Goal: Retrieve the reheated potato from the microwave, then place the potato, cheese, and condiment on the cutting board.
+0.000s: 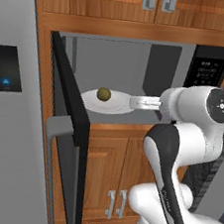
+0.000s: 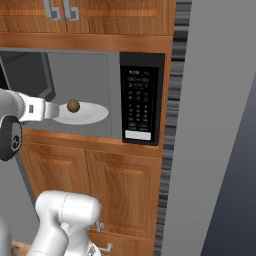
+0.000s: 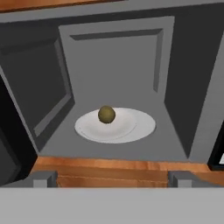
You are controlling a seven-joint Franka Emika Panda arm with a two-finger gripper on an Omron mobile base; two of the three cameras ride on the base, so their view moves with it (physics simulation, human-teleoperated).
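Nearest the hand camera, the two fingertips (image 3: pixel 43 178) are seen wide apart at the bottom edge, with nothing held between them; the gripper (image 3: pixel 112 179) is poised just outside the microwave (image 3: pixel 183 87) opening. From the left base camera, the arm (image 1: pixel 180 143) is seen bent at the elbow, its forearm stretched level toward the cavity at about 10 o'clock. The door (image 1: pixel 72 109) is swung fully open to the left. Inside, the potato (image 3: pixel 106 114) is resting on a white plate (image 3: pixel 140 127), slightly toward 11 o'clock from the plate's centre. The keypad (image 2: pixel 140 102) is seen at 3 o'clock of the cavity.
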